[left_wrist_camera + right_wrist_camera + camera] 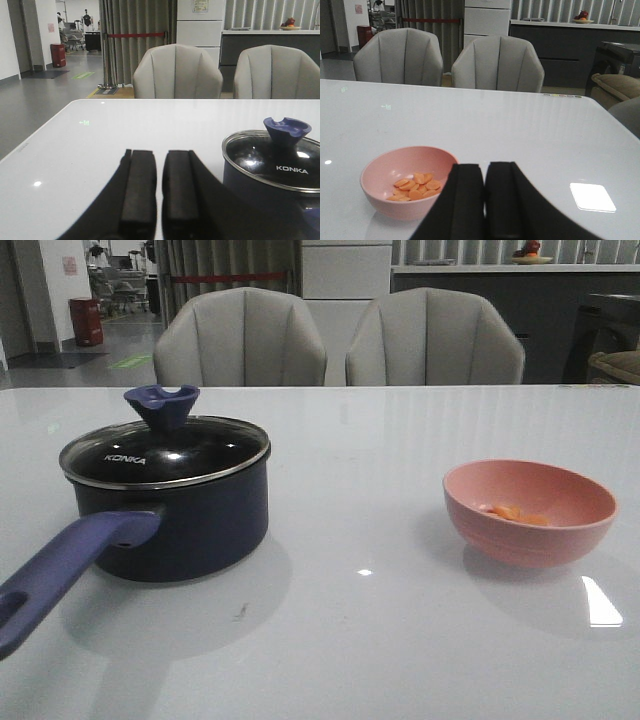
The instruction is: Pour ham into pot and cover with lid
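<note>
The dark navy pot [190,525] stands on the left of the white table with its purple-blue handle [60,575] pointing toward the near left. The glass lid [165,452] with its notched knob [162,405] sits on the pot. The ham [515,512], small orange chunks, lies in a pink bowl [530,540] on the right. Neither gripper shows in the front view. My left gripper [160,152] is shut and empty, low over the table beside the pot [242,184] and lid [272,160]. My right gripper [485,165] is shut and empty, beside the bowl [385,200] and ham [415,186].
Two grey chairs [240,340] [435,340] stand behind the table's far edge. A bright light reflection [600,602] lies on the table near the bowl. A wide stretch of table [360,500] separates pot and bowl.
</note>
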